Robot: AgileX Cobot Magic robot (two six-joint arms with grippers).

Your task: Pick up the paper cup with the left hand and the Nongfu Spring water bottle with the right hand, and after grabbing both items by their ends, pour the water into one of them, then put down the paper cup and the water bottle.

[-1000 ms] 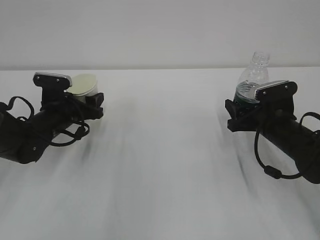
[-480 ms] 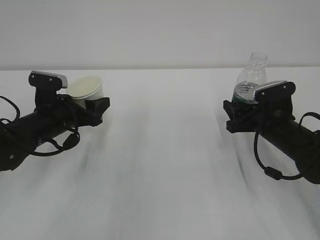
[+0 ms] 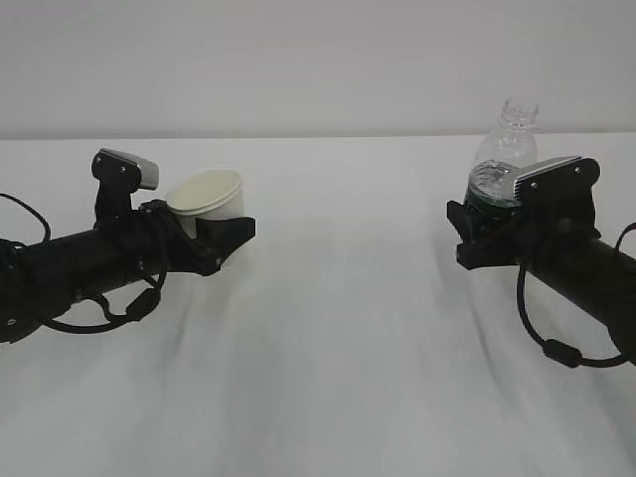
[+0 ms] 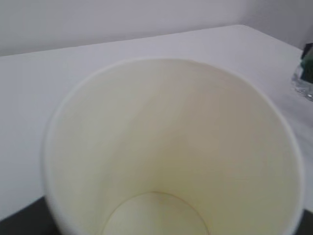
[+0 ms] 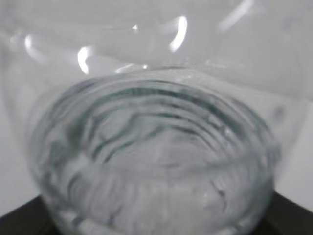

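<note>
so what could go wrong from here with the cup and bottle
The paper cup is thin-walled and held low by the left hand, so the fingers could crush it or let it tip. The uncapped water bottle in the right hand could spill onto the table if it tilts before reaching the distant cup.

The table bears both arms, and everything is placed from the paper cup, which sits between the fingers of the left hand at the table's left side. Well to the right of the cup, across the bare middle, the Nongfu Spring water bottle stands upright in the right hand. Each arm reaches back from its hand toward its own edge of the table, away from the middle.
</note>
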